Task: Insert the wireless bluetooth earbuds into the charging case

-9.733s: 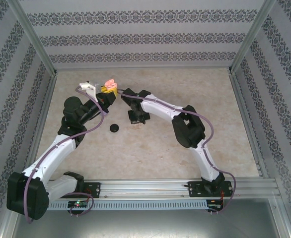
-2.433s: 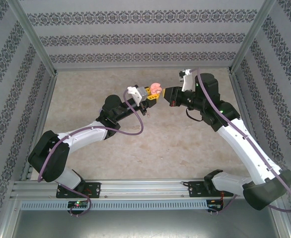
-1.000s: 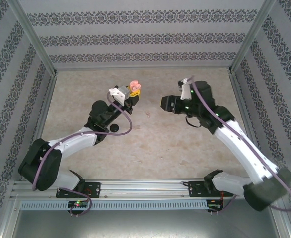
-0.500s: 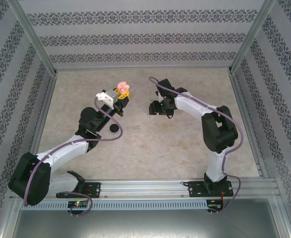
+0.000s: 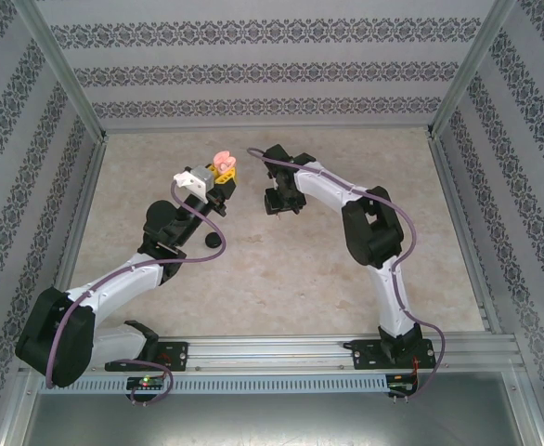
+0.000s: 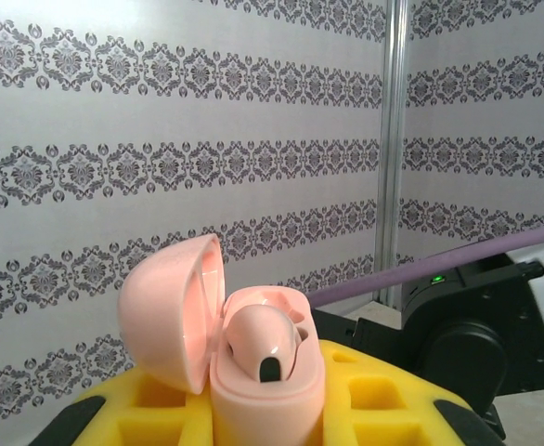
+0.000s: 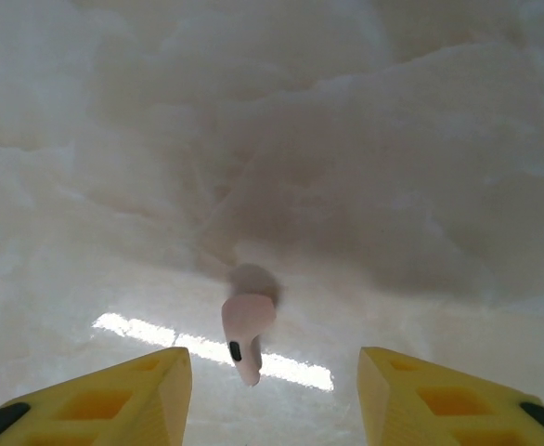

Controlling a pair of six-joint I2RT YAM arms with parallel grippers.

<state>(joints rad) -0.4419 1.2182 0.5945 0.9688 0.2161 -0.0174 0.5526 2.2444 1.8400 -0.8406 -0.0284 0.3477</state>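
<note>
item 1, nearest the bases: small black round item (image 5: pixel 214 240), flat on the table (image 5: pixel 281 288), just beside the left forearm, untouched; too small to say whether a case, or what it contains.

item 2, mid-table: right gripper (image 7: pixel 272 376), pointed down at the table, yellow fingers (image 7: pixel 123 395) standing well apart with nothing held between them. loose pink earbud (image 7: pixel 244 336) lying on the table just ahead of the gap, stem toward the camera, touched by neither finger — not yet picked up.

item 3, farther back, raised off the table: left gripper (image 5: pixel 218 181), jaws drawn in narrow and clamped on the pink charging case (image 6: pixel 258 381), held upright. lid (image 6: pixel 174 311) swung open to the left. seated earbud (image 6: pixel 265 342) already in one well; well beside it apparently vacant, though partly hidden by the rim.

status, as a judgement: roughly halfway for the pink pair — one bud in, one on the table. left to do: close on the loose bud, lift, carry across to the open case, seat in the free well, shut the lid.
</note>
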